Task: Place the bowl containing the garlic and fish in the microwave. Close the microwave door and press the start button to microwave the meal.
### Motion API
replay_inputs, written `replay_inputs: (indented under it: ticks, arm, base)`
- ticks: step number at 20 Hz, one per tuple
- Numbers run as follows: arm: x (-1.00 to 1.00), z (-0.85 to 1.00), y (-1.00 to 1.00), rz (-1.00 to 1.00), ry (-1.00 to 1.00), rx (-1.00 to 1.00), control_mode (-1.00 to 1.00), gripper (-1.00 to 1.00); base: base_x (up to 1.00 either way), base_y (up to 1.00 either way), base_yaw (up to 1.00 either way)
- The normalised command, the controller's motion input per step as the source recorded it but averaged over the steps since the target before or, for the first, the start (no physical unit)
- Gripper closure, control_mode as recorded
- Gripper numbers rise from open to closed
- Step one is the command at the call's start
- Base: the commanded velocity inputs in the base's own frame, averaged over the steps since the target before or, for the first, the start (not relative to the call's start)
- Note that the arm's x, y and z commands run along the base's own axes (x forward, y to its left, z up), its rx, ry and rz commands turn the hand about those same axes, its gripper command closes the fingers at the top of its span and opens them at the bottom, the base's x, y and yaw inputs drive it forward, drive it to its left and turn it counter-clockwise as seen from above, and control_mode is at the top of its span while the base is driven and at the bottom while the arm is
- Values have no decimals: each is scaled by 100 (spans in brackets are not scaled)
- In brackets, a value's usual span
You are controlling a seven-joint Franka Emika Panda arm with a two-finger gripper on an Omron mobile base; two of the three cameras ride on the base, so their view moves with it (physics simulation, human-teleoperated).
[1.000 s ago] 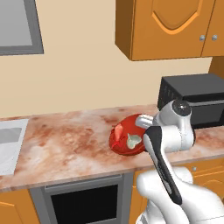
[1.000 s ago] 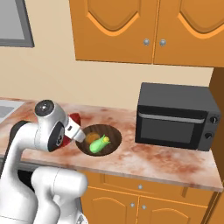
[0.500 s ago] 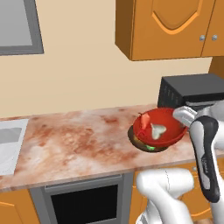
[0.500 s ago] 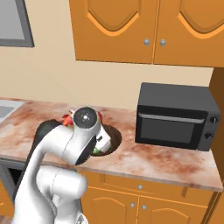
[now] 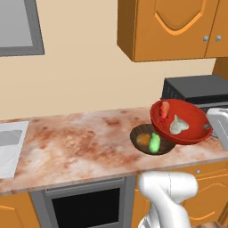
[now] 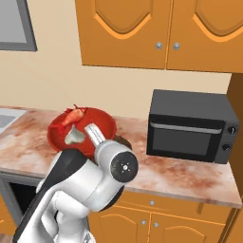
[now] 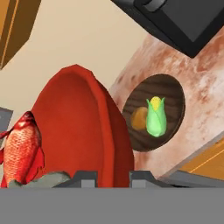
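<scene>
My gripper (image 7: pixel 114 177) is shut on the rim of the glossy red bowl (image 7: pixel 83 127) and holds it tilted in the air. In the left base view the bowl (image 5: pixel 189 113) hangs just right of and above a dark brown bowl, with the gripper (image 5: pixel 208 128) at its right rim. The red-orange fish (image 5: pixel 164 109) lies near the upper rim and the grey garlic (image 5: pixel 178 125) sits lower down inside. The right base view shows the bowl (image 6: pixel 102 121), fish (image 6: pixel 75 114) and garlic (image 6: pixel 73 136) just behind my hand (image 6: pixel 90 129). The microwave and its door are in view.
A dark brown bowl (image 5: pixel 143 147) with green and orange food stands on the marble counter (image 5: pixel 80 142) under the red bowl. The black microwave (image 6: pixel 190 128) stands at the right end of the counter. A sink (image 5: pixel 11 142) is at far left. Orange cabinets hang overhead.
The arm has swung right and carried the red bowl up and rightward, from beside the brown bowl to above its right side, nearer the black microwave.
</scene>
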Motion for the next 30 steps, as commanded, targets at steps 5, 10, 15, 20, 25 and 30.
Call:
replay_inputs:
  ticks: [5, 10, 15, 20, 25, 30]
  arm:
    - [-37, 44, 31, 0, -4, -8, -100, 100]
    - [0, 1, 0, -1, 0, -1, -100, 100]
    - [0, 0, 0, 0, 0, 0, 100, 100]
    - [0, 0, 0, 0, 0, 0, 100, 100]
    - [0, 0, 0, 0, 0, 0, 100, 100]
    - [0, 0, 0, 0, 0, 0, 100, 100]
  base:
    - [0, 0, 0]
    - [0, 0, 0]
    - [0, 0, 0]
    - [-3, 0, 0]
    - [-57, 0, 0]
    - [-82, 0, 0]
